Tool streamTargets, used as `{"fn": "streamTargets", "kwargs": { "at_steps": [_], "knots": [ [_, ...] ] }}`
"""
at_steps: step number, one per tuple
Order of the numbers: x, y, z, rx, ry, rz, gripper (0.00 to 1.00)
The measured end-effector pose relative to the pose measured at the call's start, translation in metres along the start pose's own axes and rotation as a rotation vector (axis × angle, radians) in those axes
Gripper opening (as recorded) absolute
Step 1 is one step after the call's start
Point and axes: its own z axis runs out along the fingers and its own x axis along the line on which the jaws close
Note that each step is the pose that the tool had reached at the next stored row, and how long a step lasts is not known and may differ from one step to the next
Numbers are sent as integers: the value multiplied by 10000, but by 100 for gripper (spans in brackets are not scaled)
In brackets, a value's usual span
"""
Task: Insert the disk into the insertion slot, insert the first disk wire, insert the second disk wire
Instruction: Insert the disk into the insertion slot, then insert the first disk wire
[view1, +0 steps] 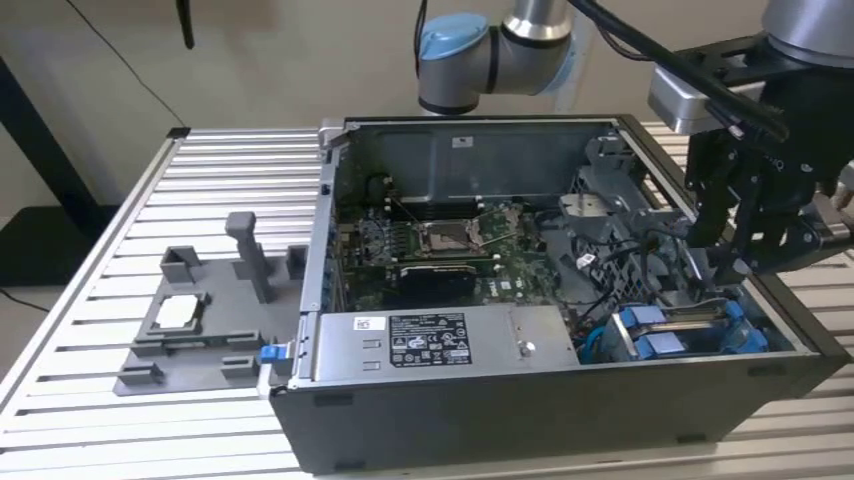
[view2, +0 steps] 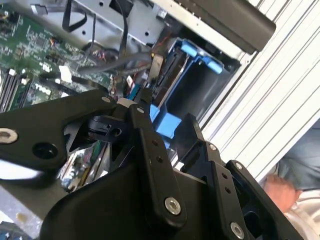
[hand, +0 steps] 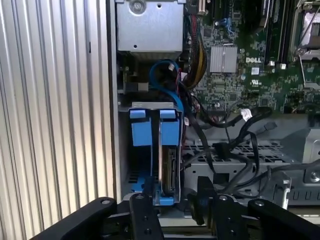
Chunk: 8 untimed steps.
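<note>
inside the insertion slot sits the disk; gripper spread apart, holding nothing

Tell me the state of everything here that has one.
disk: on edge in the insertion slot, connector bare
insertion slot: holds the disk
gripper: open, fingers flanking the disk's end
black wires: loose beside the slot
computer case: side panel off
</note>
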Motion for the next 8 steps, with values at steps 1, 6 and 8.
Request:
{"fn": "streamTargets", "kwargs": {
  "at_steps": [1, 6, 8],
  "knots": [
    [-22, 0, 1, 139, -1, -16, 47],
    [-92, 2, 14, 862, 24, -281, 47],
    [-108, 3, 21, 1095, 44, -447, 47]
  ]
}}
